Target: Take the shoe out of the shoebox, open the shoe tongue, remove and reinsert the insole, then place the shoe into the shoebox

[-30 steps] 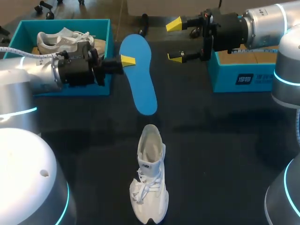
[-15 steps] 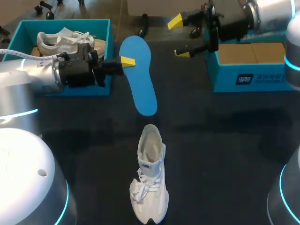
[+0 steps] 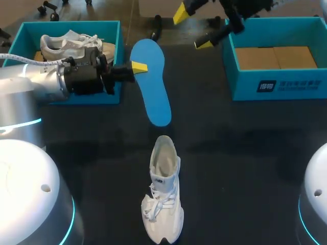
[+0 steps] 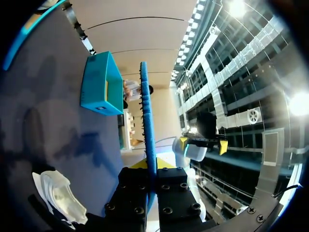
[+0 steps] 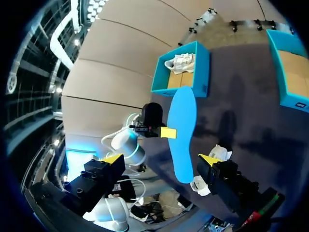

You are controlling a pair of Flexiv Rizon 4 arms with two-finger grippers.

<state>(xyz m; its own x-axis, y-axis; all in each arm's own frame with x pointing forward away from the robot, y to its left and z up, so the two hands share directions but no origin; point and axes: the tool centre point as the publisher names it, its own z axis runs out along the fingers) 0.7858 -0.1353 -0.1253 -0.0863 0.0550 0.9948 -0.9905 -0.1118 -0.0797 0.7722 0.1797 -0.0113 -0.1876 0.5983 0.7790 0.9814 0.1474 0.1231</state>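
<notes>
While left end effector (image 3: 139, 66) clamps insole (image 3: 156, 97) | right end effector (image 3: 192, 28) spread wide, well apart from it.

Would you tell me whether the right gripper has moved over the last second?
Yes. The right gripper has pulled away toward the far side, and its arm no longer covers the right shoebox.

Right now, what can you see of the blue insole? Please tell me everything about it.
The blue insole is a thin, flat, foam-like sheet, plain bright blue, with small bumps on one face. It is out of the shoe and unbent. The left tool is shut on the edge of its broader end; its narrower end points toward the white shoe without touching it.
</notes>
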